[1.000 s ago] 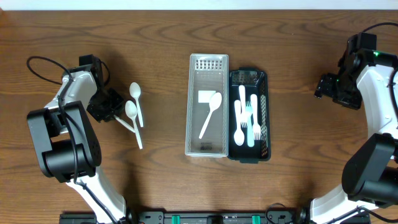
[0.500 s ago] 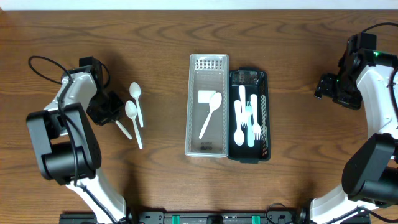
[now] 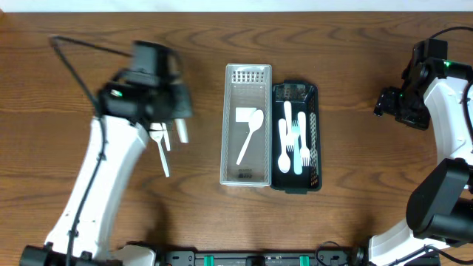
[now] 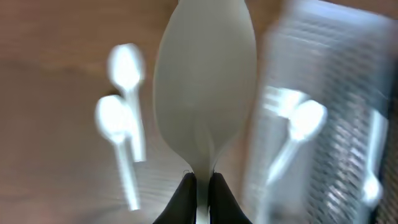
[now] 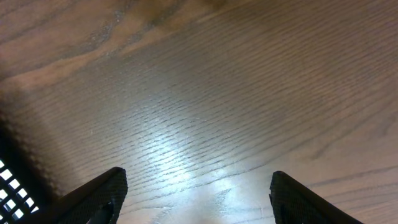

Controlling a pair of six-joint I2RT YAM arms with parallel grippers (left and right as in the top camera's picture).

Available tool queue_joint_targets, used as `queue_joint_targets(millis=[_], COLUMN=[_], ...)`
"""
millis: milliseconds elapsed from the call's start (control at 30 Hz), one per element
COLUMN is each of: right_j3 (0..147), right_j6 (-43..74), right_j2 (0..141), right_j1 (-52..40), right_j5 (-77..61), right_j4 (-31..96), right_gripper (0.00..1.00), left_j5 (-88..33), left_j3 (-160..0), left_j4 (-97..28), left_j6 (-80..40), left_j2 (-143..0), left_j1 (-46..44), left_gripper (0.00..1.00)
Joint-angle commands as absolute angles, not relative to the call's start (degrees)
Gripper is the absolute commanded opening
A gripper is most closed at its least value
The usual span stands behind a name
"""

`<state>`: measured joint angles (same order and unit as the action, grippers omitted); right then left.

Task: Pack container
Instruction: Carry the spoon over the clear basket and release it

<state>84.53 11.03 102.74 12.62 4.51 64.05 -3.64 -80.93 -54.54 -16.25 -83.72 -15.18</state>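
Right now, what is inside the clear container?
One white spoon lying diagonally, and a small white square beside its bowl. Nothing covers the clear container from overhead.

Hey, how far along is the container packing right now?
Done: one white spoon lies in the clear container. In hand: the left end effector is shut on a second spoon. Left: two spoons on the table; the right end effector is open.

the table (image 5: 205,93) is showing smooth brown wood grain and catching a soft sheen. the spoon (image 4: 205,93) is looking like glossy white plastic. the bin (image 3: 223,140) is appearing as clear plastic, the tray (image 3: 316,140) as matt black perforated plastic.
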Motion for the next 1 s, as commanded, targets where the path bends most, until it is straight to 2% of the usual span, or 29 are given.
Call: queue_joint_targets(millis=[0,200,467,500,567,700,833,967], right_j3=[84.31,84.31,84.31,84.31,84.31,84.31,84.31,84.31], right_j6=[10.2,10.2,10.2,10.2,10.2,10.2,10.2,10.2], right_j2=[103.2,103.2,103.2,103.2,103.2,103.2,103.2,103.2], right_j1=[13.21,13.21,13.21,13.21,13.21,13.21,13.21,13.21], right_j5=[4.47,4.47,4.47,4.47,4.47,4.47,4.47,4.47], right_j4=[64.07,64.27,64.29,64.29,64.29,64.27,64.29,64.29], right_gripper=[0.77,0.77,0.77,0.77,0.77,0.77,0.77,0.77], left_j5=[-3.05,-3.33,-6.02,-6.02,-6.02,-5.93,-4.23,3.18], left_j3=[-80.99,-80.99,-80.97,-80.97,-80.97,-81.19,-85.6,-91.92], left_j4=[-52.88,-47.4,-43.27,-43.09,-42.74,-41.85,-45.58,-52.53], left_j6=[-15.7,-16.32,-16.34,-16.34,-16.32,-14.15,-10.48,-10.59], left_j2=[-85.27,-91.59,-104.71,-106.02,-107.72,-108.42,-106.5,-102.15], left_j1=[-22.55,-31.86,-33.98,-33.93,-33.89,-33.8,-33.06,-30.85], left_gripper=[0.06,0.06,0.06,0.08,0.22,0.36,0.41,0.44])
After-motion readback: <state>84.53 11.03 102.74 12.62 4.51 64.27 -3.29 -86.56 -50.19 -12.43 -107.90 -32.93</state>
